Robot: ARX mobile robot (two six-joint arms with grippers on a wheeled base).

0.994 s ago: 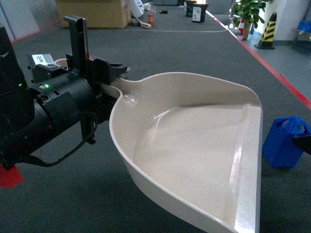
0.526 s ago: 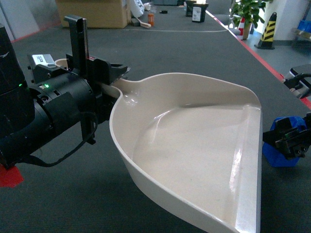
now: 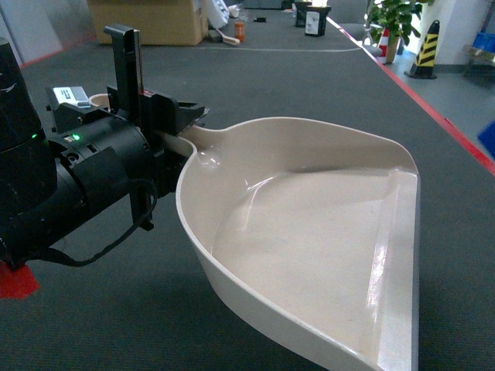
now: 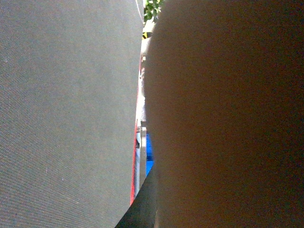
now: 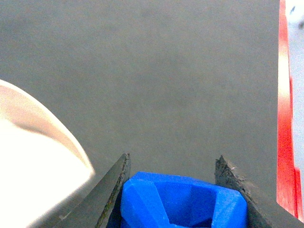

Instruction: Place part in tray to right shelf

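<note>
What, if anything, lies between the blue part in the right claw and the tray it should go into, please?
Nothing visible does. The part sits between the right claw's fingers; only bare grey floor separates it from the tray, whose basin looks empty in the head view.

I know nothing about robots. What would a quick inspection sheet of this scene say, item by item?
Surface: dark grey carpet floor, red line along its right.
Job's things: cream tray empty; blue part in right tool.
Clutter: cardboard box, far back.
Grippers: left tool clamps the tray's handle; right tool clamps the part.
Cables: black cable looping under left arm.
Surroundings: potted plant, striped bollard.
</note>
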